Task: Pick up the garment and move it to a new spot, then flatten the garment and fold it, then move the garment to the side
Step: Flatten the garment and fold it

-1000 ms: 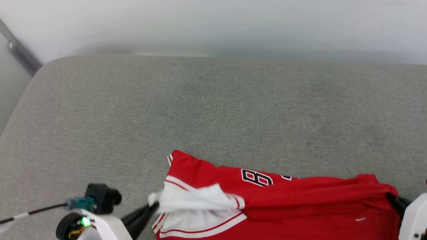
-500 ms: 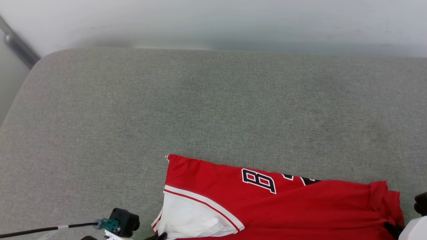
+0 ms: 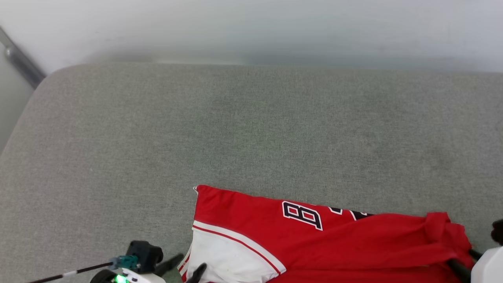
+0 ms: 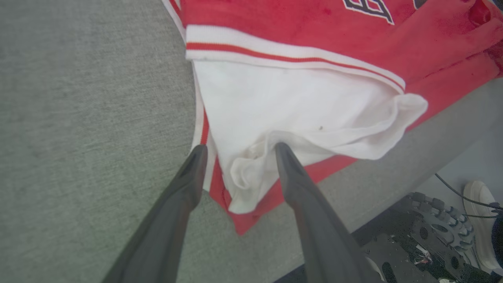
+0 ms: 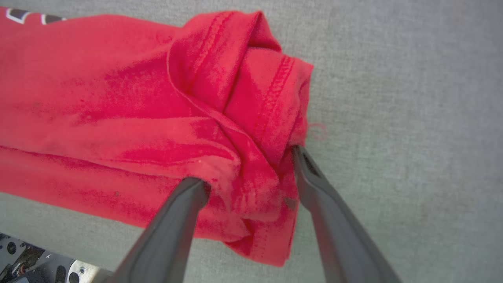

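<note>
At the far left of the head view a metal bar (image 3: 21, 63) runs off the picture's edge against the pale wall (image 3: 251, 27). The left gripper (image 3: 192, 261) is cut by the bottom border, so only its two dark tips, a black block, a green light and a thin cable (image 3: 70, 271) with a teal plug can be made out. In the left wrist view its tapered matte fingers (image 4: 184, 184) stand well spread and clamp nothing. They straddle a puckered fold of the white sleeve (image 4: 298, 98), one tip at the striped trim and the other touching the rumpled cloth. Past the cushion's edge there, a white shoe (image 4: 477, 220) is half cut off. The garment (image 3: 334, 243) lies on the grey cushion (image 3: 196, 125), a coarse woven surface with a rounded corner. It sits at the near edge, from the middle across to the right, and its lower part falls below the head view's frame. The only letter that reads is a black, white-outlined "B" (image 3: 302, 214), lying aslant; what follows it vanishes under a fold of red cloth. The red body is soft and creased in long ridges, and the sleeve is bordered by a red-and-white band. At the right the hem (image 5: 271, 102) is bunched into a thick, double-stitched roll. The right gripper (image 5: 247, 169) stands wide, one tip lying on the red cloth and the other at the roll's edge.
</note>
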Robot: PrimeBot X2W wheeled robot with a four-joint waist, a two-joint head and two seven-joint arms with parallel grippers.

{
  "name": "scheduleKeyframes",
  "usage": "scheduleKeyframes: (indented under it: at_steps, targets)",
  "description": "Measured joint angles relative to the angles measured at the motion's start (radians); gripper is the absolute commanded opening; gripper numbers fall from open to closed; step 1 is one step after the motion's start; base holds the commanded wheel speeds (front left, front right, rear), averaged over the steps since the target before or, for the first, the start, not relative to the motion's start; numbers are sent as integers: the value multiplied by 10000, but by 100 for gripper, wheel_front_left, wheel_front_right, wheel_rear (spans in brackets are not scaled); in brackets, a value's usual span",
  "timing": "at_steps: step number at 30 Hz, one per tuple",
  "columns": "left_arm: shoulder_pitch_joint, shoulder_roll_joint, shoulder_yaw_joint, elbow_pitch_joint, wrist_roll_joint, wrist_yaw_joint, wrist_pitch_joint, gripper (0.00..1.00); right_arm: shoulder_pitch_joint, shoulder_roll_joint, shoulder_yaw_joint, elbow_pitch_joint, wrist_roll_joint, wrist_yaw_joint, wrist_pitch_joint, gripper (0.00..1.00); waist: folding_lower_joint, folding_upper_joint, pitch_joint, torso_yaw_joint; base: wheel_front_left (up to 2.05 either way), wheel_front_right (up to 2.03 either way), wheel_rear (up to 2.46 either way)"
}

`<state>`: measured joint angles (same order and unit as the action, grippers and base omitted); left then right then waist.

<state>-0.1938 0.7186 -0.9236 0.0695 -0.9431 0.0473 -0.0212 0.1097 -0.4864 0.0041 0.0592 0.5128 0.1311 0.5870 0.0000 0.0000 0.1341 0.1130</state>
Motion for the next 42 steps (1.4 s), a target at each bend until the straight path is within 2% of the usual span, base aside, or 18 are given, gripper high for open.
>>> scheduleKeyframes:
  at_steps: [3,9,12,15,18,22,28,32,35,42]
  targets:
    - [2,-15,364,-249,130,15,-884,100,-61,58,-332,-407,77,0,136,100,0,0,-209,1,0,0,0]
    - [424,-163,1613,-596,73,619,-2282,100,-19,520,-1147,-1258,148,0,571,100,0,0,-641,37,0,0,0]
    - [810,-702,2987,-1058,313,957,-2387,100,82,984,-1708,-1603,136,0,809,100,0,0,-712,111,0,0,0]
    - [1368,-1526,4800,-1785,1358,1005,-2403,100,274,1496,-2232,-1858,73,-2,1049,100,0,0,-681,192,0,0,0]
    - [2189,-2443,6165,-2268,2462,639,-2418,100,402,1952,-2679,-1881,-52,-2,1193,100,0,0,-605,250,0,0,0]
    - [2798,-3664,7747,-2686,3651,-134,-2418,100,513,2376,-3101,-1536,-295,-2,1256,100,0,0,-502,352,0,0,0]
    - [3277,-4945,9108,-2562,4794,-1283,-2418,100,361,2924,-3647,-454,-481,-2,951,100,0,0,-350,522,0,0,0]
    - [3283,-5434,9469,-2406,5191,-1628,-2418,100,243,2938,-3703,274,-901,-2,708,100,0,0,-216,655,0,0,0]
    - [3233,-5626,9595,-2337,5338,-1708,-2418,100,21,3018,-3730,736,-842,-2,594,100,0,0,-95,747,0,0,0]
    - [3067,-5622,9350,-2238,5430,-1764,-2418,100,-117,2901,-3214,1220,-284,-79,545,100,-1,0,102,940,0,0,0]
